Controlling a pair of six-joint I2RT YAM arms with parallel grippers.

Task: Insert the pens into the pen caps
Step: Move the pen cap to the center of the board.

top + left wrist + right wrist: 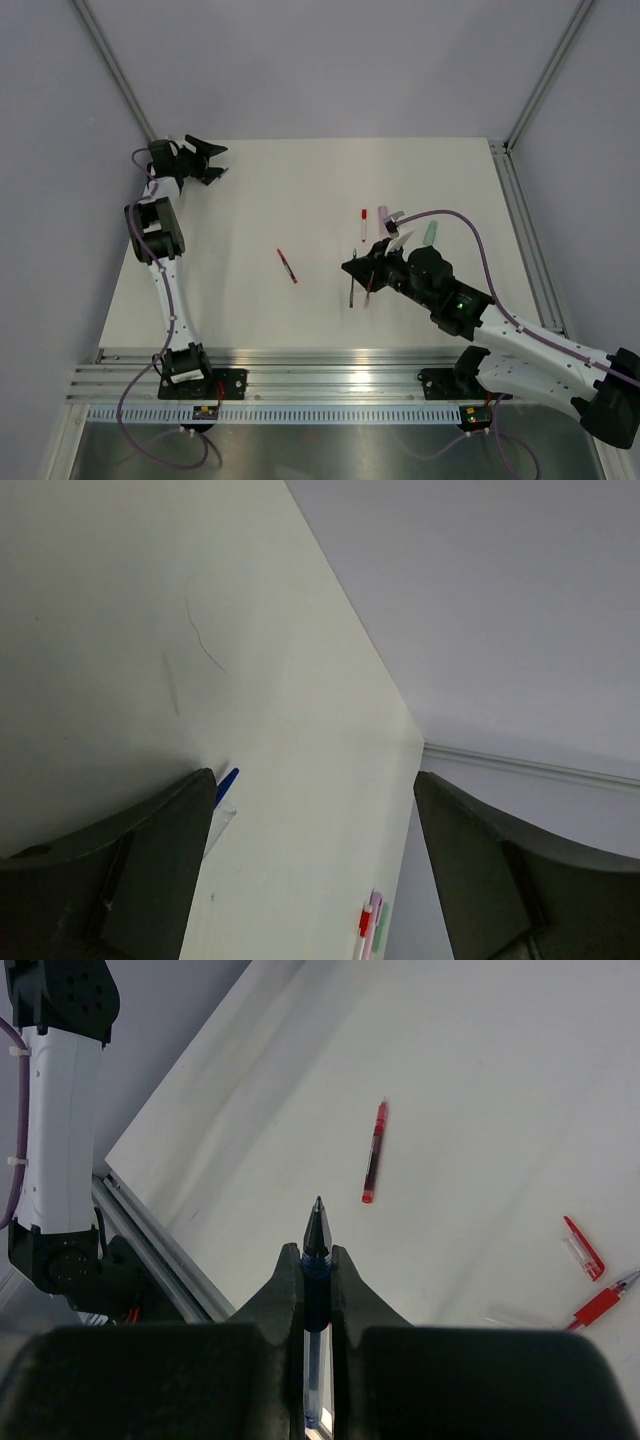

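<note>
Right wrist view showed the right end effector (316, 1265) clenched on a slim blue pen (317, 1232), dark tip poking past the fingers (268, 1298), hovering below and left of the red pen (374, 1152) in that view. Under insertion pressure, that smooth clear barrel could slide back or pivot in the pinch.

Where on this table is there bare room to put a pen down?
Widest bare patch: the far strip of the table, between the left end effector and the far right corner. Also bare: between the left arm and the red pen. Crowded: around the right end effector and its blue pen, beside a bunch of pens.
</note>
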